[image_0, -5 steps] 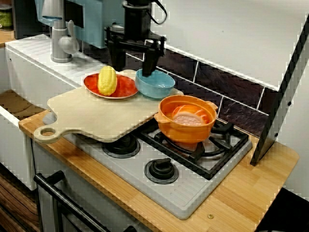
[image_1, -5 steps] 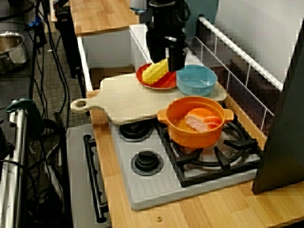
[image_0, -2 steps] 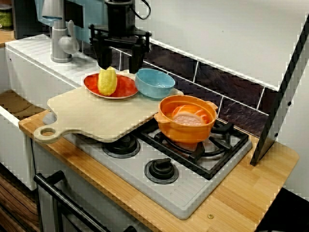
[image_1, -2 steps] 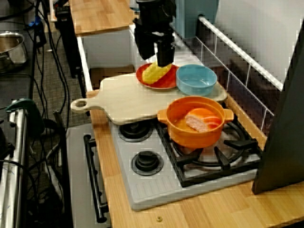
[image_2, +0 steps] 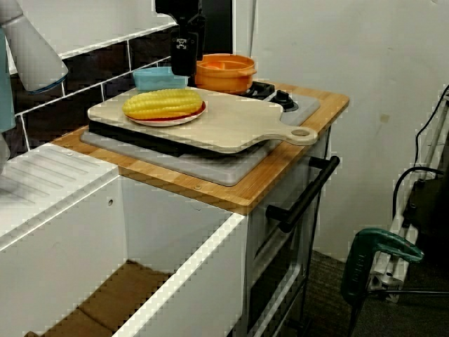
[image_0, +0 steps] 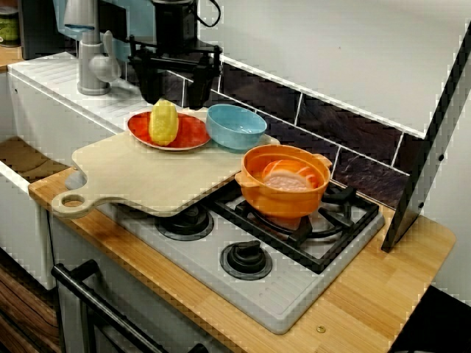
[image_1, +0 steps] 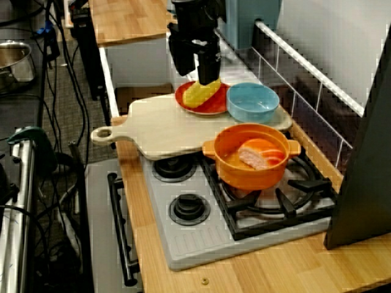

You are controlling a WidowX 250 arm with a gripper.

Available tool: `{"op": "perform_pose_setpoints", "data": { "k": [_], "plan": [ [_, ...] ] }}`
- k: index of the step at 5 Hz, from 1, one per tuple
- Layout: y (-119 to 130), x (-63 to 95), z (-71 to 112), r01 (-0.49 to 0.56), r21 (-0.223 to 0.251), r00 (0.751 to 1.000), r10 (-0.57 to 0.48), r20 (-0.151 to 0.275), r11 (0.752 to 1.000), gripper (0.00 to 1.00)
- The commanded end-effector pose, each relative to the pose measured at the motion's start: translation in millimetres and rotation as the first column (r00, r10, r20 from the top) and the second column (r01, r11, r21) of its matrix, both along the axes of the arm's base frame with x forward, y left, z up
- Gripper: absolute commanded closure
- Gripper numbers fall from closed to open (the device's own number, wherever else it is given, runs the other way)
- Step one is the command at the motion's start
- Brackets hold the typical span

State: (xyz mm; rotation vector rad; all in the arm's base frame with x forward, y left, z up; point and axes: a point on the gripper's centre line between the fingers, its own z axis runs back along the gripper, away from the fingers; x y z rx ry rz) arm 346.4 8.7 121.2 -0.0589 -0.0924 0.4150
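Gripper [image_0: 175,90]: jaws spread and empty, wide enough to straddle the corn [image_0: 163,122] below.
Corn: lies on the red plate [image_0: 191,136], seemingly untouched.
Blue bowl [image_0: 237,126]: at the plate's 3 o'clock.

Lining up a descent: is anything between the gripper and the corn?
Nothing visible does. The gripper hangs open above the corn on its red plate, only air between; the blue bowl stands off to one side.

Count: one corn [image_0: 163,122], one red plate [image_0: 193,134], one blue bowl [image_0: 235,126], one orange pot [image_0: 283,197], one board [image_0: 147,176], one stove [image_0: 294,290], one faucet [image_0: 92,65]. Two knobs [image_0: 245,259] show at the stove's front.
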Motion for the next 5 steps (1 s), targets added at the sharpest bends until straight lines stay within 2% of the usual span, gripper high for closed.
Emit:
{"op": "perform_pose_setpoints", "data": {
  "k": [1, 3, 5],
  "plan": [
    [10, -0.8, 15.6, -0.054, 0.035, 0.993, 0.050, 0.106, 0.998, 0.00],
    [18, 2.3, 11.0, -0.092, 0.044, 0.989, 0.086, 0.122, 0.995, 0.00],
    [22, 6.3, 3.1, -0.107, 0.081, 0.986, 0.095, 0.138, 0.991, 0.00]
  ]
}}
